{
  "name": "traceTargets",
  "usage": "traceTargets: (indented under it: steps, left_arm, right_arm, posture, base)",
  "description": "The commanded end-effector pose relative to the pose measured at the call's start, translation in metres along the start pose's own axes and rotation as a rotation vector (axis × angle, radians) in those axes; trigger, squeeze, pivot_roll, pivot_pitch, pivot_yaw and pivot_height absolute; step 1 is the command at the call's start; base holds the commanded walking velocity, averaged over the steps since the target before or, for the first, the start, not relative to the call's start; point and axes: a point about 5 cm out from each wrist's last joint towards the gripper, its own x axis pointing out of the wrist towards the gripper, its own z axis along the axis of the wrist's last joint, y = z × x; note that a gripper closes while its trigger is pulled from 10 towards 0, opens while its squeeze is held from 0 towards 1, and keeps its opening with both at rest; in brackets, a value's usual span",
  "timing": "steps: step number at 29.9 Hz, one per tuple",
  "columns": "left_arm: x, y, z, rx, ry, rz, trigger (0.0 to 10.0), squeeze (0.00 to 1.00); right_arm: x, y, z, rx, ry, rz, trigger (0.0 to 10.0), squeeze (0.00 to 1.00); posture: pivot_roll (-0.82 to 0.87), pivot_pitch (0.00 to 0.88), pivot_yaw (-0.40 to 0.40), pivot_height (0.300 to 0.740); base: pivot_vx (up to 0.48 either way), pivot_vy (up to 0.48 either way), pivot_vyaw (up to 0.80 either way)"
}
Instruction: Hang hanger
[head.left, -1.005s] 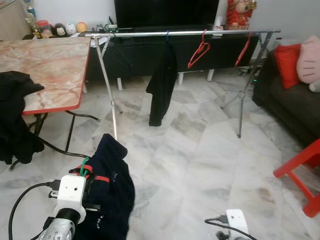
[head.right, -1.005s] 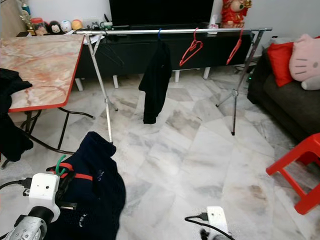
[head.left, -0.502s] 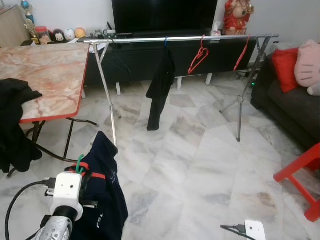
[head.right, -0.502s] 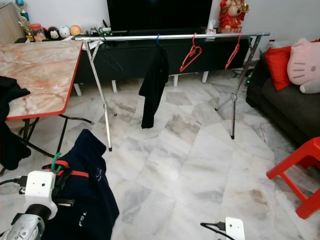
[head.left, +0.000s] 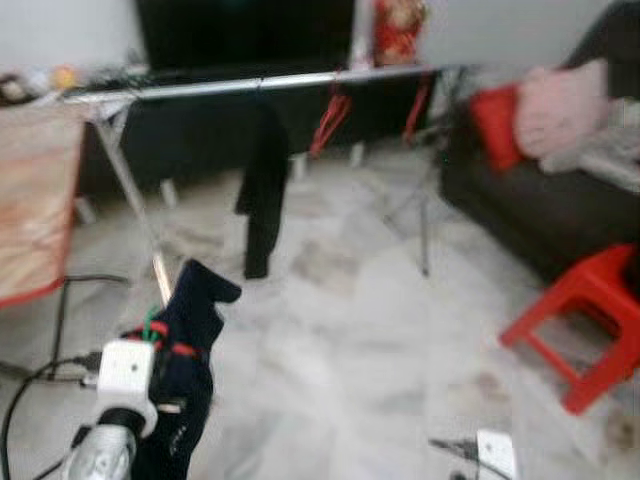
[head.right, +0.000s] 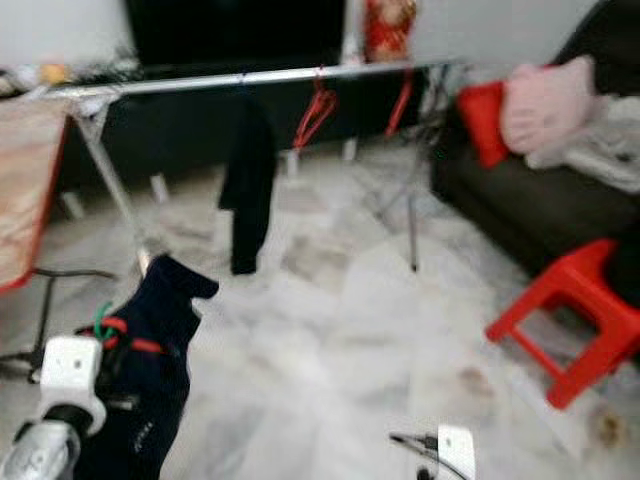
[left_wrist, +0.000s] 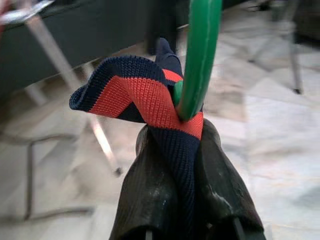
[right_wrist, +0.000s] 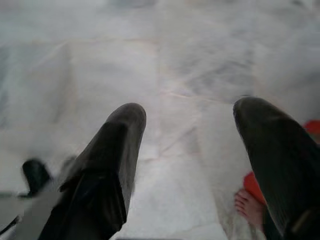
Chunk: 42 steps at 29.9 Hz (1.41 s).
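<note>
- Against the frame half a second back, the whole head view has swung toward the right and blurred: the marble-topped table with red edge (head.left: 35, 215) now sits cut off at the left, while the dark sofa (head.left: 545, 195) and the red plastic stool (head.left: 580, 325) take up more of the right side; that is camera motion, not the things moving
- The left gripper (left_wrist: 182, 165) is near left, clamped on the navy knit garment with orange-red stripe (left_wrist: 137, 97) at the neck of the green plastic hanger (left_wrist: 197, 55); the garment hangs down beside the arm as before
- Pale print on the garment's lower part is too blurred to read
- The silver metal clothes rail (head.left: 260, 83) runs across the far side, carrying a hanging black garment (head.left: 263, 185) and red hangers (head.left: 330, 118), well apart from the green hanger
- The right gripper (right_wrist: 187, 150) hangs low at near right with its two fingers spread wide over the pale marble floor (right_wrist: 165, 65), holding nothing
- A person's bare foot (right_wrist: 248, 207) shows on the floor beside one finger
</note>
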Motion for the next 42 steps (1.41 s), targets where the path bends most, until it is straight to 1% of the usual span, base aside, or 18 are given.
traceTargets:
  steps: [1, 11, 19, 29, 31, 39, 42]
  left_arm:
    - [0.005, -0.007, 0.013, -0.016, -0.056, -0.029, 10.0, 0.0]
    - [0.01, -0.015, 0.021, -0.016, -0.071, -0.064, 10.0, 0.0]
    - [0.012, -0.015, 0.022, -0.014, -0.067, -0.066, 10.0, 0.0]
    - [0.013, -0.015, 0.021, -0.011, -0.051, -0.062, 10.0, 0.0]
    - [0.014, -0.016, 0.021, -0.009, -0.05, -0.065, 10.0, 0.0]
    - [0.015, -0.016, 0.022, -0.007, -0.05, -0.067, 10.0, 0.0]
    - [0.015, -0.016, 0.022, -0.005, -0.048, -0.064, 10.0, 0.0]
  right_arm:
    - [0.0, -0.01, -0.003, -0.005, 0.012, -0.031, 10.0, 0.0]
    - [0.0, -0.009, 0.001, -0.002, -0.002, -0.03, 10.0, 0.0]
    - [0.0, -0.008, 0.004, 0.005, -0.019, -0.024, 10.0, 0.0]
    - [0.0, -0.006, 0.007, -0.036, -0.028, -0.007, 10.0, 0.0]
    - [0.0, -0.005, 0.008, -0.053, -0.036, 0.007, 10.0, 0.0]
    - [0.0, -0.004, 0.008, -0.05, -0.035, 0.01, 10.0, 0.0]
    - [0.0, -0.003, 0.008, -0.046, -0.031, 0.02, 10.0, 0.0]
  posture:
    - [-0.04, 0.0, -0.011, 0.74]
    - [-0.04, 0.0, -0.009, 0.74]
    - [-0.05, 0.0, -0.005, 0.74]
    - [-0.05, 0.0, -0.007, 0.74]
    - [-0.05, 0.0, -0.007, 0.74]
    - [-0.05, 0.0, -0.006, 0.74]
    - [-0.05, 0.0, -0.006, 0.74]
  base:
    - [0.379, 0.0, -0.63]
    - [0.381, 0.0, 0.0]
    - [0.386, 0.0, 0.0]
    - [0.384, 0.0, 0.0]
    - [0.382, 0.0, 0.71]
    - [0.385, 0.0, 0.53]
    - [0.385, 0.0, 0.0]
